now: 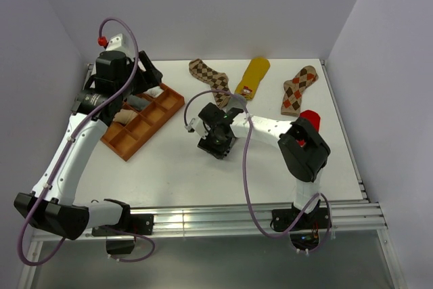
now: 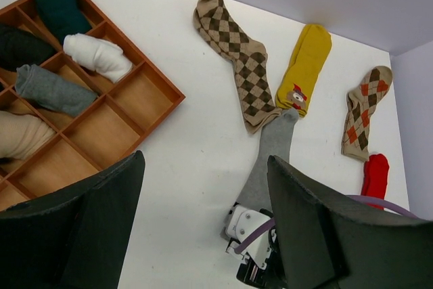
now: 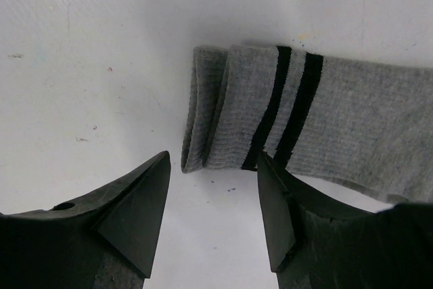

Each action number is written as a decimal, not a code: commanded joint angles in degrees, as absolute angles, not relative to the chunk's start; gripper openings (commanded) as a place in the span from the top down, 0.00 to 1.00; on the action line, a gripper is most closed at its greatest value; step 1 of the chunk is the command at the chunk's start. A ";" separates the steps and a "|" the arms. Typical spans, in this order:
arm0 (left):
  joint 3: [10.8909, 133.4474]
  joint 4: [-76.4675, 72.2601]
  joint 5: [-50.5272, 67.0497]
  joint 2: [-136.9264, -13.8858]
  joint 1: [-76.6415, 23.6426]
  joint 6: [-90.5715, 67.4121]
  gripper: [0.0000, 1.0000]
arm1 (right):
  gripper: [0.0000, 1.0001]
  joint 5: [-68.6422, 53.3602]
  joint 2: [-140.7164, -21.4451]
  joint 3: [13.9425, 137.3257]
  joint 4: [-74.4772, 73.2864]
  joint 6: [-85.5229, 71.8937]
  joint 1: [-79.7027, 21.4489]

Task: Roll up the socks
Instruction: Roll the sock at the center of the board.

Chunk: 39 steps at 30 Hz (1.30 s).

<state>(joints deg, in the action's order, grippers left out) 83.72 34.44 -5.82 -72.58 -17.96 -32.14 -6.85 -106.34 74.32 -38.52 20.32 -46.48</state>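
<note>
A grey sock with two black stripes (image 3: 318, 120) lies flat on the white table, its cuff end doubled over. My right gripper (image 3: 213, 160) hovers open just short of that folded end, and nothing sits between the jaws. From above, the right gripper (image 1: 216, 139) is at mid-table and the grey sock (image 1: 235, 102) shows behind it. Two brown argyle socks (image 1: 208, 78) (image 1: 300, 89), a mustard sock (image 1: 254, 76) and a red sock (image 1: 311, 120) lie at the back. My left gripper (image 2: 206, 160) hangs open and empty above the table, beside the tray.
An orange compartment tray (image 1: 172, 109) sits at the back left. It holds rolled socks: dark green (image 2: 57, 5), white (image 2: 98, 55), grey (image 2: 54, 89), taupe (image 2: 24, 133). Walls close the back and both sides.
</note>
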 commanded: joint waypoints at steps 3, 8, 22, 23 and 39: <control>82.80 31.47 -4.13 -71.63 -18.19 -31.38 0.21 | 0.38 -5.97 -107.49 73.21 -37.09 19.78 -47.37; 81.92 30.85 -3.60 -72.07 -18.19 -31.55 0.22 | 0.38 -7.12 -107.49 72.16 -36.91 19.60 -47.55; 78.32 28.30 -3.25 -72.77 -18.37 -32.96 0.22 | 0.61 -3.61 -107.84 69.26 -34.63 19.16 -48.25; 77.88 27.87 -3.43 -72.77 -18.46 -33.39 0.22 | 0.64 -3.43 -107.67 69.00 -34.37 19.16 -48.16; 61.19 11.97 -10.72 -68.22 -27.95 -38.67 0.40 | 0.74 -36.99 -103.35 71.89 -53.15 28.37 -32.27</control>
<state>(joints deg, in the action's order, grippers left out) 64.64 19.51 -8.08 -72.53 -26.72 -36.69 -26.26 -105.01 70.17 -44.56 24.25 -35.00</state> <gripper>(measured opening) 0.628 0.266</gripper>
